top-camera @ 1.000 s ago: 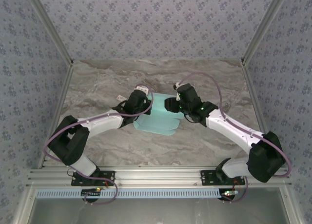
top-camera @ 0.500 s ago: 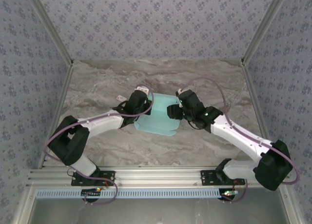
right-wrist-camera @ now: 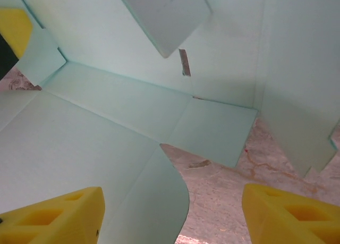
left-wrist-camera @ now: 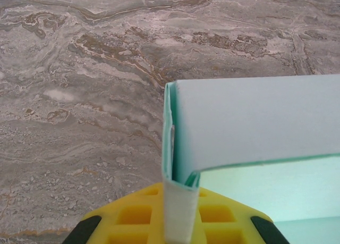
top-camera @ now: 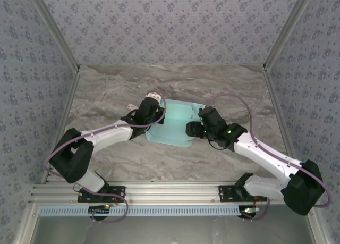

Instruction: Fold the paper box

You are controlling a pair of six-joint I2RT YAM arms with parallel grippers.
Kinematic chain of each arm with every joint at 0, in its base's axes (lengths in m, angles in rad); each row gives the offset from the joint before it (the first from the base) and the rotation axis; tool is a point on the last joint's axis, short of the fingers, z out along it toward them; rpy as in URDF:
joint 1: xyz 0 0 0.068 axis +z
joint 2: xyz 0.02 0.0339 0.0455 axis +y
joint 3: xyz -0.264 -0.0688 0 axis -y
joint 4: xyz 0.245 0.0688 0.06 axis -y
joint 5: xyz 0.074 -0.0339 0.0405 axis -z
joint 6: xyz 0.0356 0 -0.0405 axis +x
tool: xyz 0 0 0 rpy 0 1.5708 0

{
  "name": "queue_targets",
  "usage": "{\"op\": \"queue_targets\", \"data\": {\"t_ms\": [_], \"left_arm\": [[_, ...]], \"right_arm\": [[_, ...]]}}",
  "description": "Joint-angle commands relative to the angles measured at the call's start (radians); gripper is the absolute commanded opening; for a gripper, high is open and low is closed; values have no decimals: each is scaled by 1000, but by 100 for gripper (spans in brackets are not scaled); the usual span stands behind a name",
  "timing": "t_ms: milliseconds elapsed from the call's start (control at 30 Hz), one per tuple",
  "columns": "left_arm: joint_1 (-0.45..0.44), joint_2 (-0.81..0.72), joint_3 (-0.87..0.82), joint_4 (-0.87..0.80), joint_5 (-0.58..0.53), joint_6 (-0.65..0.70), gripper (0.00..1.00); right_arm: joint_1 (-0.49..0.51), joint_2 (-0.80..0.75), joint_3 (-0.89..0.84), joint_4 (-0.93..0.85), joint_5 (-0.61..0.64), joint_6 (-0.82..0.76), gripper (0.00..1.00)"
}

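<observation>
The paper box (top-camera: 178, 122) is a light blue die-cut sheet, partly folded, in the middle of the table between the two arms. My left gripper (top-camera: 158, 112) is shut on its left edge. In the left wrist view the yellow fingers (left-wrist-camera: 133, 217) pinch a doubled fold of the paper box (left-wrist-camera: 255, 122), and a panel stands upright beyond them. My right gripper (top-camera: 193, 129) is at the sheet's right side, open. In the right wrist view its yellow fingers (right-wrist-camera: 53, 217) stand wide apart, with a rounded flap of the paper box (right-wrist-camera: 106, 148) lying low between them, untouched.
A tiny white tag (top-camera: 129, 107) lies on the marble table (top-camera: 106, 90) just left of the left wrist. Patterned walls with metal posts close in the back and sides. An aluminium rail (top-camera: 170, 191) runs along the near edge.
My right arm has drawn back to the right and nearer the front edge, uncovering the sheet's far panel. The left gripper has kept its hold in place.
</observation>
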Motion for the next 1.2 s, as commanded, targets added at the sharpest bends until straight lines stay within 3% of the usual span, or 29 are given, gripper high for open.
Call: {"op": "queue_targets", "data": {"t_ms": [0,567,1167], "left_arm": [[1,-39,7,3,-3,11,4],[0,-63,-15,18,6,4,4],[-10,-56,-29,33,17,-10,4]], "right_arm": [[-9,1,-16,38,6,101,71],[-53,18,-62,198,-59,144,69],[-29,25,-35,256,-76,60,56]]}}
